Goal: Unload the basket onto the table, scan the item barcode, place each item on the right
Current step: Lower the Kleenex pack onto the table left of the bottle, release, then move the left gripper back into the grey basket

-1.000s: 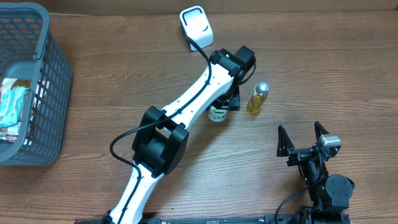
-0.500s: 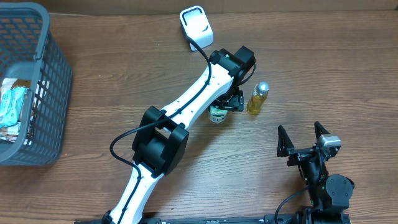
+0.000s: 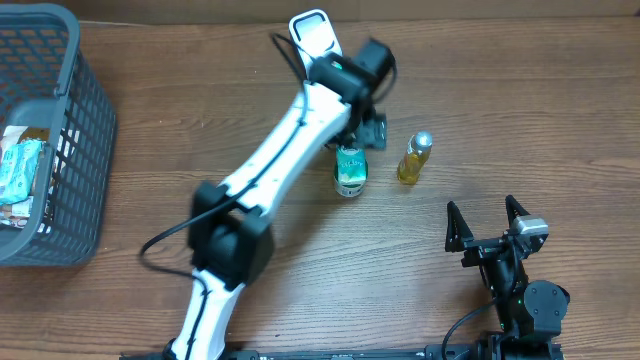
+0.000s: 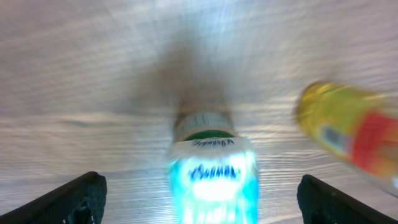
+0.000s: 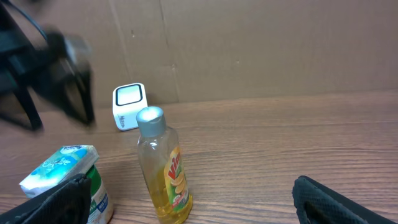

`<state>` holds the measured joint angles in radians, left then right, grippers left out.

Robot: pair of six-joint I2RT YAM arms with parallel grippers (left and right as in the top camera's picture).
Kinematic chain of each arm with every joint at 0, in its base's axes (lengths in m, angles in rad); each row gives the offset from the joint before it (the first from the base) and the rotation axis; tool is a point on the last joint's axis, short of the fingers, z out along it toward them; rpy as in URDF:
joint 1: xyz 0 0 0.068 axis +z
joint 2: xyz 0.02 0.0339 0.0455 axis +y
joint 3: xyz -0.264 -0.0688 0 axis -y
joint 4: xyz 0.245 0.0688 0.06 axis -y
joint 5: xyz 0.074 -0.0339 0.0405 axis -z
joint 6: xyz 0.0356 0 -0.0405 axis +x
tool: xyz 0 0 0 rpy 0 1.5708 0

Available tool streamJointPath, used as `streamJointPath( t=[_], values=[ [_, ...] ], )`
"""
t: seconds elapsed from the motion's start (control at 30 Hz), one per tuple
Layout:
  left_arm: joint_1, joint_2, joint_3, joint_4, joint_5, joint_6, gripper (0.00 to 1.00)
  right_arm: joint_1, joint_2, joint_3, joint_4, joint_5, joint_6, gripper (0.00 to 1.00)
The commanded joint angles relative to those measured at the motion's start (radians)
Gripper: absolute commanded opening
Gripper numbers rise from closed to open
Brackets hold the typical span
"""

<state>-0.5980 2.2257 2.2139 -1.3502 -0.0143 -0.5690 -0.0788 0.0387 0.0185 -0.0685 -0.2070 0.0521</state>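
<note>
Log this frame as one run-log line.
left gripper: open, holding nothing | green-label container: upright beside yellow bottle | right gripper: open, idle | white scanner: far side

The small container (image 3: 350, 170) sits on the table (image 3: 520, 100) below the raised fingers (image 4: 68, 202) of the left gripper (image 3: 368, 130), touching neither, with the bottle (image 3: 414, 158) near it, just past the right-hand finger. Ahead of the right gripper (image 3: 487, 222), well apart from its fingers (image 5: 53, 199), the bottle stands in line with the gap between them, the small container toward the left finger and the scanner (image 3: 315, 38) farther behind both; the basket (image 3: 80, 150), with packets (image 3: 20, 170) in it, lies far to the left of both grippers
</note>
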Motion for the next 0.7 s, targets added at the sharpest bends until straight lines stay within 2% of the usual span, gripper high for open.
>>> streamJointPath(
  t=[0.0, 0.1, 0.2, 0.3, 0.47, 0.57, 0.67],
  values=[
    [0.070, -0.163, 0.093, 0.000, -0.108, 0.104, 1.00, 0.001, 0.000, -0.011, 0.006, -0.005, 0.000, 1.00],
    [0.139, -0.240, 0.134, 0.003, -0.275, 0.184, 1.00, 0.001, 0.000, -0.011, 0.006, -0.005, 0.000, 1.00],
    [0.239, -0.328, 0.172, 0.036, -0.509, 0.217, 1.00, 0.001, 0.000, -0.011, 0.006, -0.004, 0.000, 1.00],
    [0.346, -0.398, 0.176, 0.093, -0.628, 0.298, 0.99, 0.001, 0.000, -0.011, 0.006, -0.005, 0.000, 1.00],
    [0.579, -0.455, 0.176, 0.178, -0.636, 0.465, 1.00, 0.001, 0.000, -0.011, 0.006, -0.005, 0.000, 1.00],
    [0.722, -0.446, 0.175, 0.180, -0.605, 0.464, 0.99, 0.001, 0.000, -0.011, 0.006, -0.005, 0.000, 1.00],
    [0.864, -0.420, 0.166, 0.172, -0.470, 0.446, 1.00, 0.001, 0.000, -0.011, 0.006, -0.005, 0.000, 1.00]
  ],
)
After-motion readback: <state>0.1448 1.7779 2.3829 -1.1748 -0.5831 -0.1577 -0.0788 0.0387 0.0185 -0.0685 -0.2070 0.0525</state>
